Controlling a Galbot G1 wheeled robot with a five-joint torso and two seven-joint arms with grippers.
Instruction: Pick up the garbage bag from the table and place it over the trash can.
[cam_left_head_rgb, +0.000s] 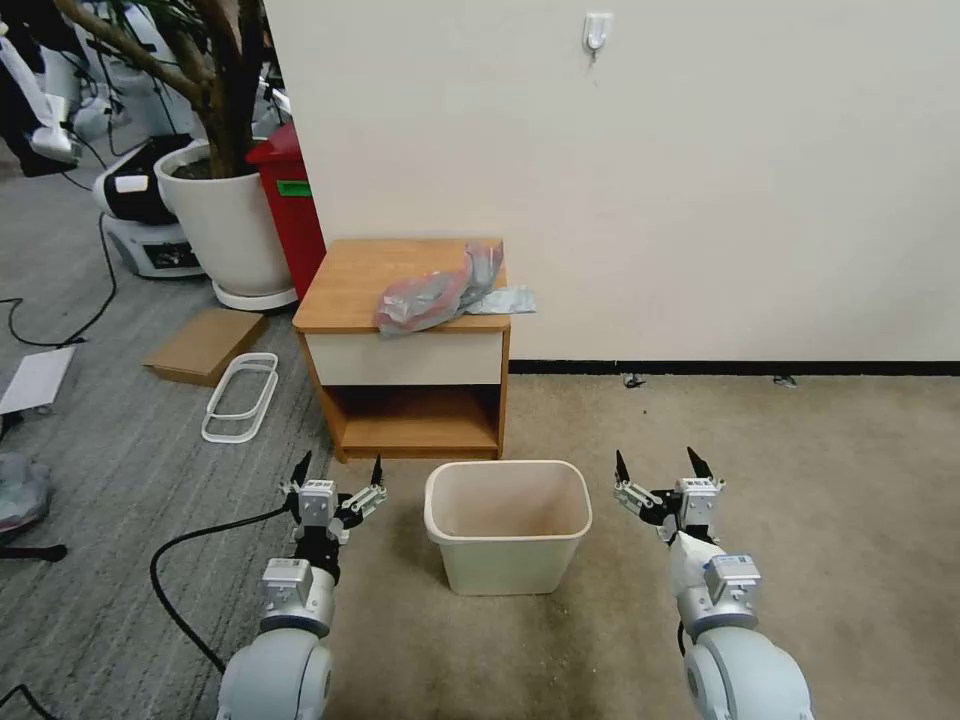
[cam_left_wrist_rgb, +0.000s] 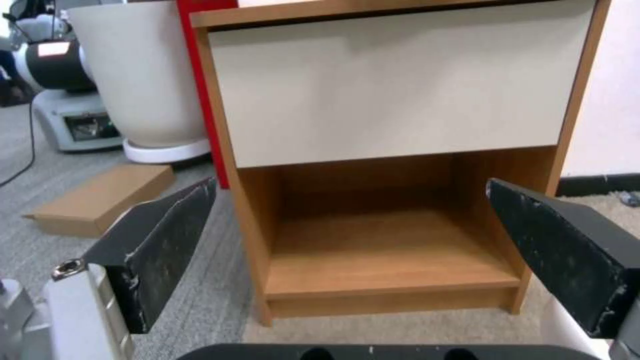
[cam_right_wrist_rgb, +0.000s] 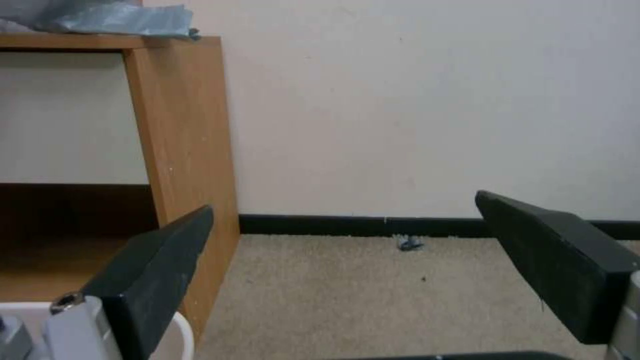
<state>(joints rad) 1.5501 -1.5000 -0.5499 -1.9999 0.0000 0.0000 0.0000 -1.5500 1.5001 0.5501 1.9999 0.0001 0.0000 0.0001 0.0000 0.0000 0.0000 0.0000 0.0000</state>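
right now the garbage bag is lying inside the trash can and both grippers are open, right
Not quite. The garbage bag lies on the table, its edge hanging over the side, as the head view shows. The trash can holds nothing. The left gripper and right gripper are open.

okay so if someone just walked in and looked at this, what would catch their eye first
Probably the crumpled garbage bag lying on the table, one corner hanging past the right edge. Next, the empty trash can on the carpet in front, flanked by the open left gripper and right gripper.
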